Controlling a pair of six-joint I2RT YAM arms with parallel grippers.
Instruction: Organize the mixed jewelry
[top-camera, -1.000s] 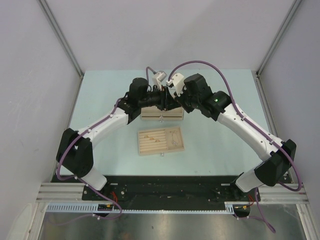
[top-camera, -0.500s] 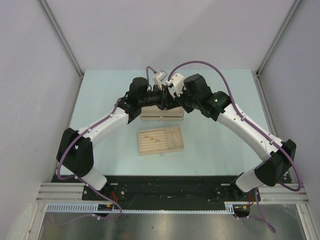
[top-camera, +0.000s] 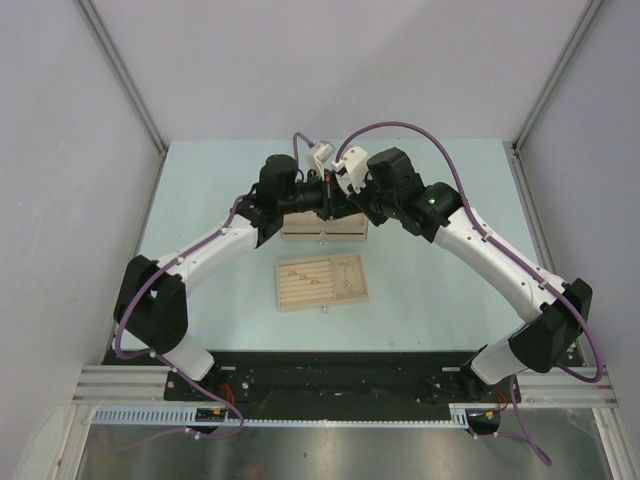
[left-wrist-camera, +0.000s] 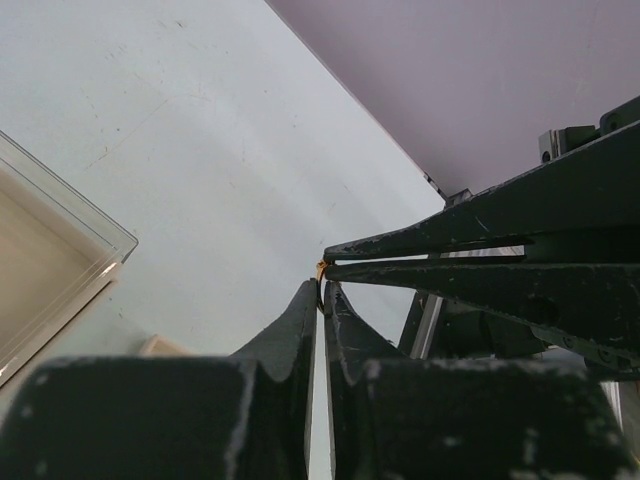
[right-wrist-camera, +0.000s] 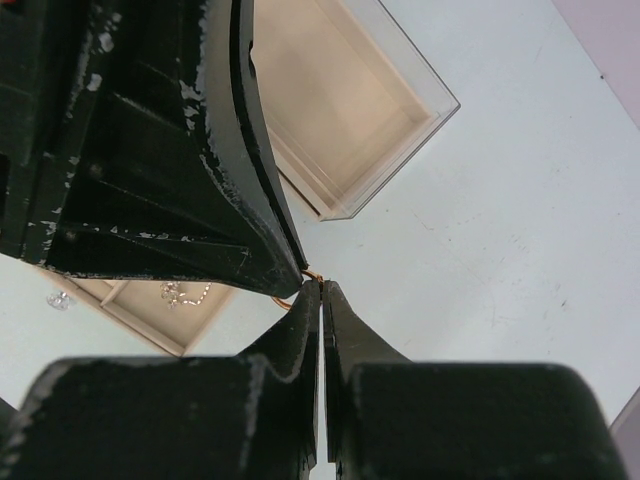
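Note:
A small gold ring (right-wrist-camera: 288, 299) hangs in the air between both gripper tips; it also shows in the left wrist view (left-wrist-camera: 320, 268). My left gripper (left-wrist-camera: 322, 288) is shut with the ring at its tip. My right gripper (right-wrist-camera: 320, 286) is shut on the same ring from the other side. Both grippers meet tip to tip (top-camera: 330, 196) above the beige box (top-camera: 323, 232). The beige slotted tray (top-camera: 290, 298) lies nearer me and holds gold rings (top-camera: 298, 270) and a thin silvery chain (top-camera: 346, 278), which also shows in the right wrist view (right-wrist-camera: 185, 292).
The beige box has a clear rim (right-wrist-camera: 445, 100) and its inside looks bare; it lies under the grippers. The right gripper's fingers (left-wrist-camera: 450, 240) cross the left wrist view, and the left gripper's fingers (right-wrist-camera: 240, 200) fill the upper left of the right wrist view. Grey walls enclose the pale table (top-camera: 450, 290).

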